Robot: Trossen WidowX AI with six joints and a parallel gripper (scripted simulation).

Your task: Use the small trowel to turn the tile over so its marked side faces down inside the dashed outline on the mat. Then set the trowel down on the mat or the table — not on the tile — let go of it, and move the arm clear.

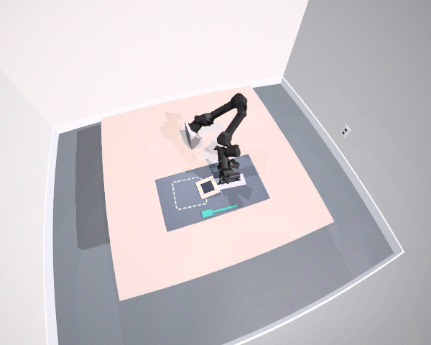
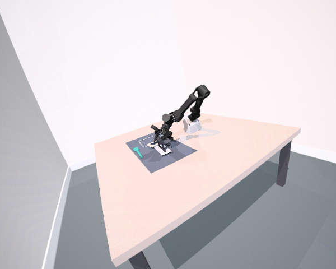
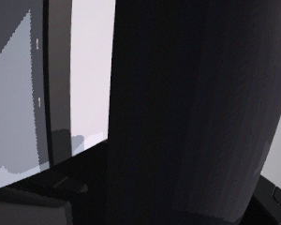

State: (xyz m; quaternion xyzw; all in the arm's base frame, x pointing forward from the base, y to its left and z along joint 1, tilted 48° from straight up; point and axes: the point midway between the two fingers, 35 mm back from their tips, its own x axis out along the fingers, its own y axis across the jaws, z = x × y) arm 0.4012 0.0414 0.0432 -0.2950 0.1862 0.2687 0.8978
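Observation:
The teal trowel (image 1: 218, 210) (image 2: 138, 152) lies flat on the dark mat (image 1: 254, 192) (image 2: 162, 165), in front of the tile and apart from the gripper. The cream tile (image 1: 207, 186) is tilted up off the mat with its dark marked side still showing, just right of the dashed outline (image 1: 173, 195) and overlapping its right edge. My gripper (image 1: 225, 180) (image 2: 161, 143) is down at the mat, right beside the tile's right edge, over a white flat slab (image 1: 237, 183) (image 2: 166, 151). It is shut on something there, which looks like the white slab. The wrist view is blocked by a dark body.
The arm's white base (image 1: 192, 136) (image 2: 192, 126) stands on the pink table (image 1: 152, 241) (image 2: 191, 179) behind the mat. The arm arches from it over the mat's back edge.

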